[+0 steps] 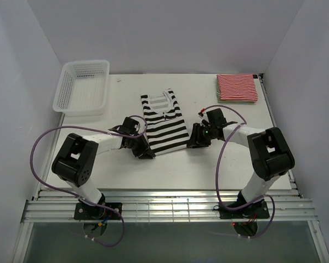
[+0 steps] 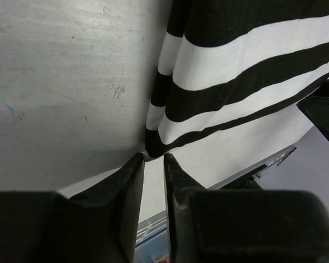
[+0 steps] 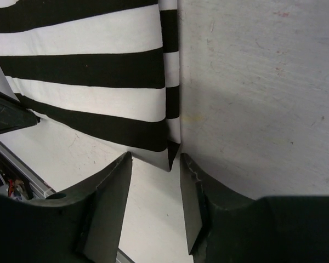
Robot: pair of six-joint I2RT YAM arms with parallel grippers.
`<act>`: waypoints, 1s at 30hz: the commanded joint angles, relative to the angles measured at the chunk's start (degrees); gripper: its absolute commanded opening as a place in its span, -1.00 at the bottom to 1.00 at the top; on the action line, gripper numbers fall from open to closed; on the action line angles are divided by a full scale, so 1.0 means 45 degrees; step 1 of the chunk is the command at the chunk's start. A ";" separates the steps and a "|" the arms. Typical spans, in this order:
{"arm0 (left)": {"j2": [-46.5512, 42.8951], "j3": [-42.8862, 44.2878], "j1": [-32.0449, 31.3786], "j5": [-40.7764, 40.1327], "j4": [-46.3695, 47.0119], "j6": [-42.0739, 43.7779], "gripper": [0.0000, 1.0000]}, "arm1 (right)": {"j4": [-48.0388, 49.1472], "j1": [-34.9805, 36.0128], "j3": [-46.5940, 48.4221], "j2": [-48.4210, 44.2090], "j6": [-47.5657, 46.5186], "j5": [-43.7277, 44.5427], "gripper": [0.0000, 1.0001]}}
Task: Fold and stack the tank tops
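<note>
Left gripper stands narrow at the near left hem corner of the black-and-white tank top; whether it pinches the cloth is unclear. Right gripper straddles the near right corner, jaws apart. The broad-striped top lies flat mid-table.

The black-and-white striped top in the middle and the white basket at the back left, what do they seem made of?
Black-and-white striped top: looks like soft cloth, matte, perhaps a knit; it lies limp and flat with a thin doubled edge.
White basket: probably moulded plastic, smooth; stiff upright walls of regular open mesh.
</note>
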 commanded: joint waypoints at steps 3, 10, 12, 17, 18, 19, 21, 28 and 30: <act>0.0627 -0.0124 -0.0047 -0.1186 -0.0204 0.0176 -0.48 | -0.0017 -0.0075 -0.0382 0.0283 -0.0005 0.0355 -0.18; 0.1096 0.0247 -0.0047 -0.1225 -0.0223 0.0312 -1.00 | 0.0100 -0.0114 -0.0208 0.0517 -0.0141 0.0297 -0.56; 0.1038 0.0247 -0.0047 -0.1400 -0.0223 0.0312 -1.00 | 0.0100 -0.0133 -0.0110 0.0615 -0.0180 0.0219 -0.66; 0.0356 0.0033 -0.0066 -0.1304 -0.0184 0.0312 -1.00 | 0.0081 -0.0133 -0.0147 0.0266 -0.0317 -0.0113 -0.85; -0.0168 -0.0084 -0.0085 -0.1207 -0.0107 0.0332 -1.00 | 0.0081 -0.0133 -0.0226 0.0128 -0.0298 -0.0249 -0.84; -0.0463 -0.0336 -0.0105 -0.1186 -0.0087 0.0351 -1.00 | 0.0081 -0.0133 -0.0323 -0.0008 -0.0317 -0.0328 -0.85; -0.1339 -0.0553 -0.0144 -0.1070 -0.0028 0.0429 -1.00 | 0.0042 -0.0114 -0.0615 -0.0553 -0.0337 -0.0600 -0.85; -0.3179 -0.1100 -0.0300 -0.0328 0.0011 0.0372 -1.00 | -0.0348 -0.0094 -0.1475 -0.2566 -0.0239 -0.1656 -0.85; -0.4311 -0.1062 -0.0359 0.0044 0.0011 0.0137 -1.00 | -0.0739 -0.0075 -0.1535 -0.3525 -0.0141 -0.1832 -0.85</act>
